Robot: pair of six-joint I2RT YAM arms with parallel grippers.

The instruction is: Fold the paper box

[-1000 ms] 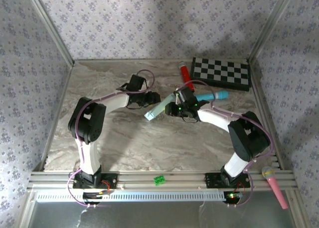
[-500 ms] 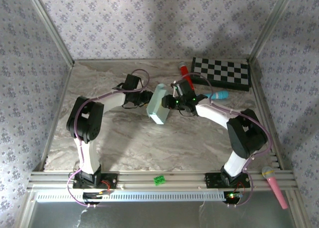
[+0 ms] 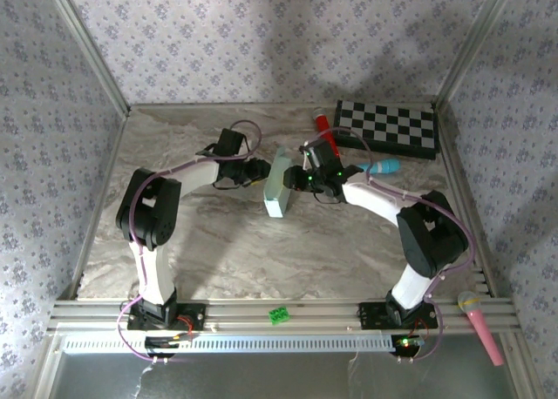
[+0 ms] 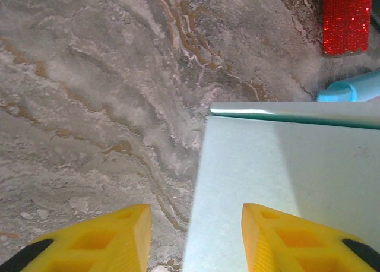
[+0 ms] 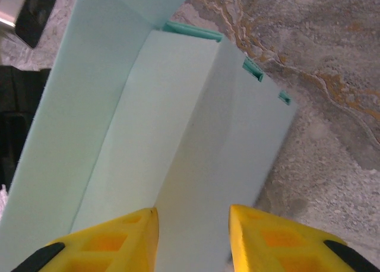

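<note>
**Mint box upright between both grippers, mid-table**

On the near aluminium rail [image 3: 261,312] a small bright-green plastic piece [image 3: 279,314] sits at 6 o'clock. A pink toy microphone lies at 5 o'clock.

Further in, on the grey marbled table top [image 3: 218,242], the pale mint-green card paper box [image 3: 279,183] stands tilted on a narrow side at the centre. It is partly folded, with a flap raised along one long edge.

The left gripper [image 4: 196,239] is at the box's 9 o'clock with its yellow fingers [image 4: 89,245] parted. One is over bare table and the other over a flat card panel, so nothing is pinched between them.

The right gripper [image 5: 193,236] is at the box's 3 o'clock with its fingers also apart. Creased card fills the gap, and I cannot tell whether they clamp it.

Beyond, a teal-blue cylindrical toy microphone [image 3: 379,167] lies at the box's 3 o'clock, past the right gripper. A red glittery cylinder [image 3: 324,129] lies at 1 o'clock. A black-and-white checkerboard [image 3: 386,127] lies at 2 o'clock, by the far wall.
</note>
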